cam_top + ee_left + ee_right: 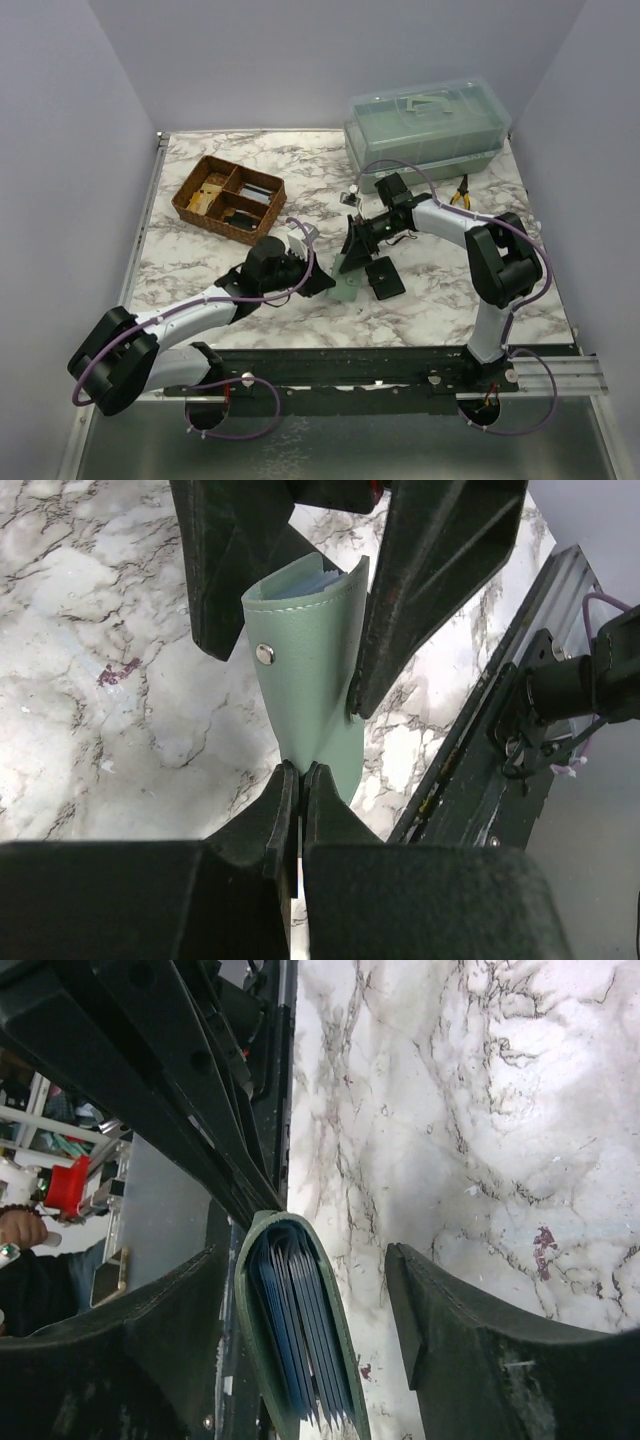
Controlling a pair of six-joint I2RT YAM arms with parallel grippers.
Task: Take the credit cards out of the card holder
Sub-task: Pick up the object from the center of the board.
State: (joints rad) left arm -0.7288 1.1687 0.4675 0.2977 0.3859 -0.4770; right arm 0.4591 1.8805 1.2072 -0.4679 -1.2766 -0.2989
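The sage green card holder [300,680] stands on edge above the table, snap stud facing my left wrist camera. My left gripper [298,775] is shut on its lower edge. In the top view the left gripper [322,283] holds the holder [349,290] at table centre. My right gripper [355,245] is open, its fingers straddling the holder's open top without pinching it. In the right wrist view the right gripper [305,1260] has the holder [255,1360] between its fingers, showing blue card edges [300,1340] inside. A pale blue edge [310,580] peeks out in the left wrist view. No tan card shows.
A black snap wallet [385,278] lies just right of the holder. A wicker basket [190,190] with compartments stands at the back left. A clear lidded plastic box [425,130] stands at the back right, with yellow-handled pliers [461,192] beside it. The black rail [380,360] runs along the near edge.
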